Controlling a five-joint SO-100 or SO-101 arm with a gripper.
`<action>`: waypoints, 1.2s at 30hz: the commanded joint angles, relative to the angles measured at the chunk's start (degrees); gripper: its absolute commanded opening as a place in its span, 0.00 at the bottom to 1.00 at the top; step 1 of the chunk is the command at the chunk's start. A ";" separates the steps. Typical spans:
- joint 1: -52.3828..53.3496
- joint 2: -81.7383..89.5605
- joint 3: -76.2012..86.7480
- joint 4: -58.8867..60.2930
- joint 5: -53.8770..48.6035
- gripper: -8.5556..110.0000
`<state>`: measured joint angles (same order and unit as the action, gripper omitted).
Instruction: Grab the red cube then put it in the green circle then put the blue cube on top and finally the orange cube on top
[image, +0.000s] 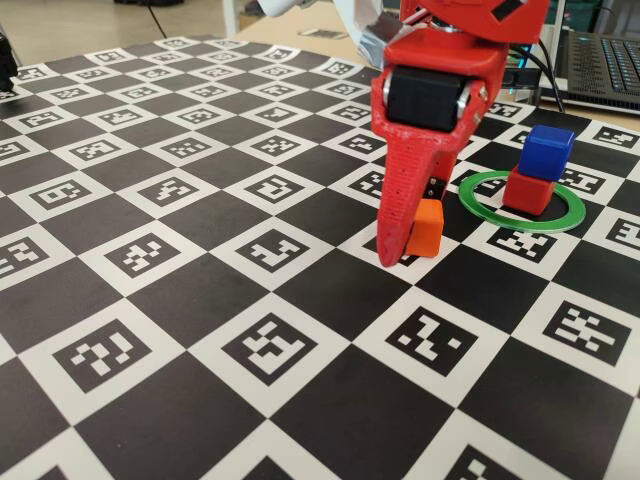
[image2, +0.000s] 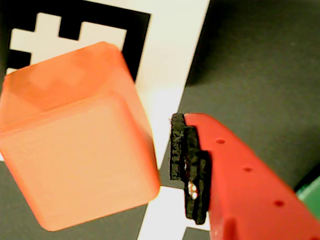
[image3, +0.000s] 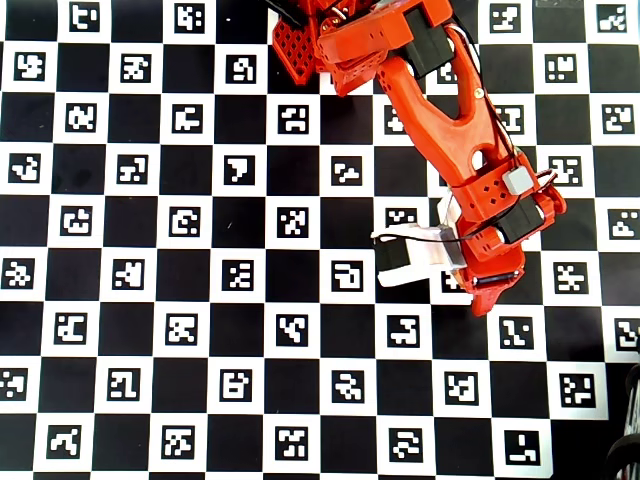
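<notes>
The orange cube sits on the checkerboard and fills the left of the wrist view. My red gripper stands down around it, jaws open. One finger is on its left in the fixed view. In the wrist view the padded finger is a small gap to the cube's right; the other finger is out of that view. The blue cube rests on the red cube inside the green circle, to the right of the gripper. In the overhead view the arm hides the cubes and the circle.
A checkerboard mat with printed markers covers the table. A laptop and cables lie beyond its far right edge. The stacked cubes stand about two cube-widths right of the gripper.
</notes>
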<state>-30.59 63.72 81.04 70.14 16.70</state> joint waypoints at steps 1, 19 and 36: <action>-0.44 1.67 -1.41 -0.62 -2.20 0.41; 2.55 3.60 1.67 -3.96 -17.93 0.40; 1.76 4.48 2.72 -4.83 -17.49 0.31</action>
<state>-28.48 63.72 84.29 65.65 -1.32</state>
